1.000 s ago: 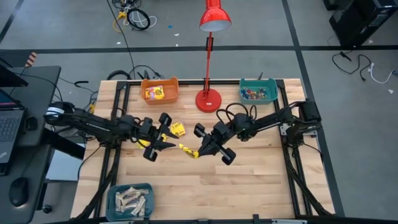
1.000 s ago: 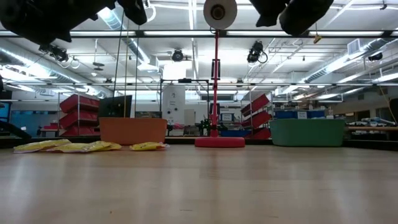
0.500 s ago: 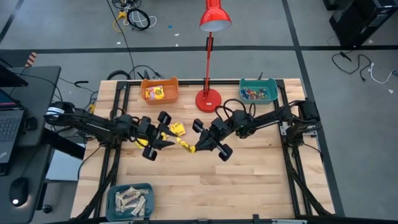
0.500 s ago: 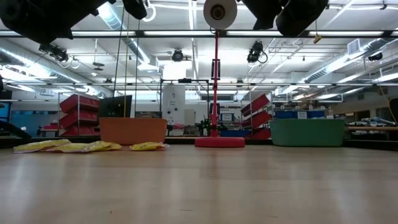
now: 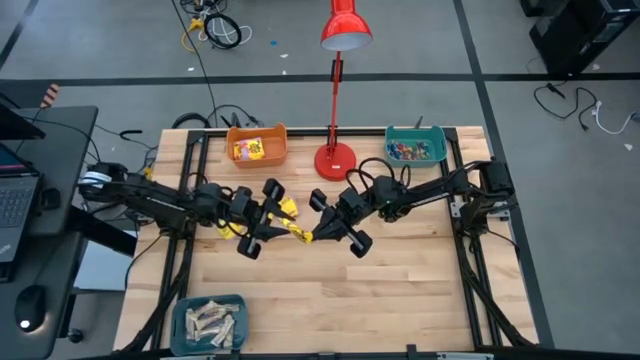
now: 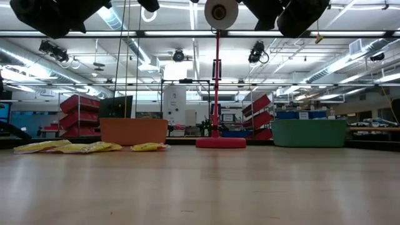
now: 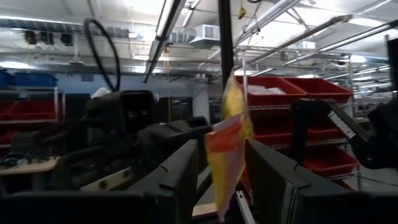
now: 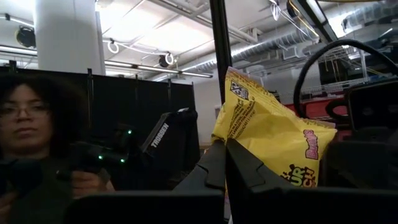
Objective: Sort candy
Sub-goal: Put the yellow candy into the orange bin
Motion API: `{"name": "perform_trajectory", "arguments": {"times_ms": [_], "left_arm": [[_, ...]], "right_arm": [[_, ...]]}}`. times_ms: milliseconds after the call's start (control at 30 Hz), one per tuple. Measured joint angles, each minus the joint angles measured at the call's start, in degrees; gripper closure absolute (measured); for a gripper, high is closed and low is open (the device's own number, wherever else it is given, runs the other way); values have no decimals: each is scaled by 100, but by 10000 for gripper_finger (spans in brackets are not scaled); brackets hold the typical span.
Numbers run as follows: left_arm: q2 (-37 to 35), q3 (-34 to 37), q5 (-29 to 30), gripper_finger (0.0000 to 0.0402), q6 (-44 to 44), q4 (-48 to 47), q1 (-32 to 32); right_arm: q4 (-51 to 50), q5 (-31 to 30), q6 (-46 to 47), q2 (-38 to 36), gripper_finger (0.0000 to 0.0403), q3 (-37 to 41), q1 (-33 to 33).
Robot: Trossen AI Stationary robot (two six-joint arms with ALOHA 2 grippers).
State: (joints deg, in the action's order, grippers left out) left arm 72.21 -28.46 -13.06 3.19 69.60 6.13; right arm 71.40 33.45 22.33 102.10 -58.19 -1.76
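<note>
The right pincer point(image 5: 318, 231) is hanging above the middle of the bench point(image 5: 400, 290), its fingers pressed together on a yellow candy packet point(image 5: 299, 232) and holding it clear of the surface. In the right wrist view this packet point(image 8: 267, 134) is standing upright out of the two closed fingers point(image 8: 214, 165), its dark print facing the camera. The left pincer point(image 5: 268, 215) is facing the right one at close range, with its fingers apart and the same packet point(image 7: 228, 140) showing edge-on in the gap between them; whether the fingers are touching it cannot be told. More yellow packets point(image 5: 284, 207) are lying on the bench just beside the left pincer; the low view shows them flat on the wood point(image 6: 69, 147) in front of the orange bin point(image 6: 133, 131). Further candy is sitting in the orange bin point(image 5: 256, 146), the teal bin point(image 5: 417, 147) and the blue-grey bin point(image 5: 209, 322). A red lamp point(image 5: 337, 158) is standing between the orange and teal bins. A person point(image 8: 34, 146) is showing beyond the bench.
</note>
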Motion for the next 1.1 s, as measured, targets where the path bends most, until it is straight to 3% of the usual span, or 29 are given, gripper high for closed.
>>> {"name": "perform_trajectory", "arguments": {"times_ms": [333, 667, 867, 1100], "left_arm": [[17, -42, -118, 274, 2, 42, -2], [13, -42, -118, 390, 26, 147, 0], [-87, -41, -142, 388, 195, 180, 2], [-416, -41, -562, 390, 680, 313, 33]], "right_arm": [[-129, -101, -9, 0, 403, 0, 81], [-203, 145, 155, 0, 403, 0, 261], [-212, 219, 363, -4, 387, 5, 395], [-340, 306, 461, -11, 380, 120, 509]]}}
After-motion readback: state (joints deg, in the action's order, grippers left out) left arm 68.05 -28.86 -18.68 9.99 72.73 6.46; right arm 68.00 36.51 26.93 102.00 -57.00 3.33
